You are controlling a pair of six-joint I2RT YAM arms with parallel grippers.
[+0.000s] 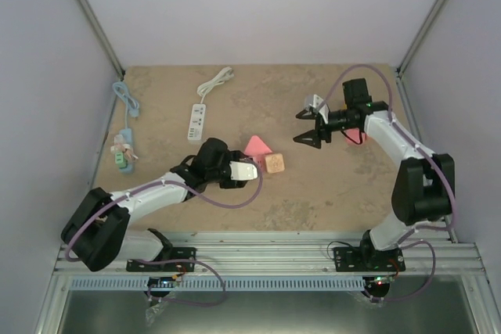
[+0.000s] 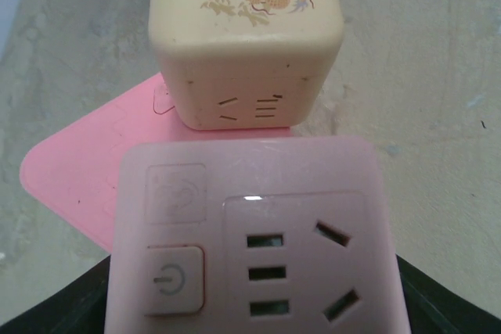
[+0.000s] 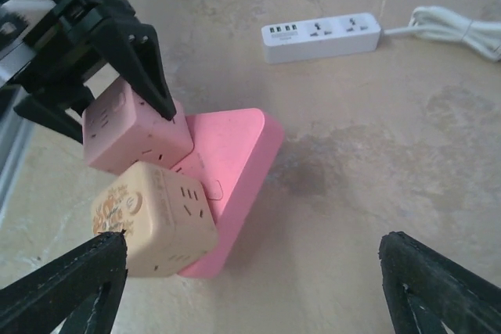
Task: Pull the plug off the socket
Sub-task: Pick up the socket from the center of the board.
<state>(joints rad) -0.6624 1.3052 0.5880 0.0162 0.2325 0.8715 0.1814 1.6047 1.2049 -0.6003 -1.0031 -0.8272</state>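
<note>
- Firmly gripped: the left gripper's (image 1: 246,170) black fingers (image 3: 146,60) clamp the pink cube plug (image 3: 133,134) from two sides.
- That cube sits against the edge of the pink triangular socket base (image 3: 235,154), just beside a cream cube plug (image 3: 153,220) resting on the same base; whether its pins are seated cannot be told.
- Right gripper (image 1: 299,127) hangs above the table (image 1: 329,193) to the right of the group, jaws spread wide and holding nothing.
- A white power strip (image 3: 321,37) lies well apart, farther back.
</note>
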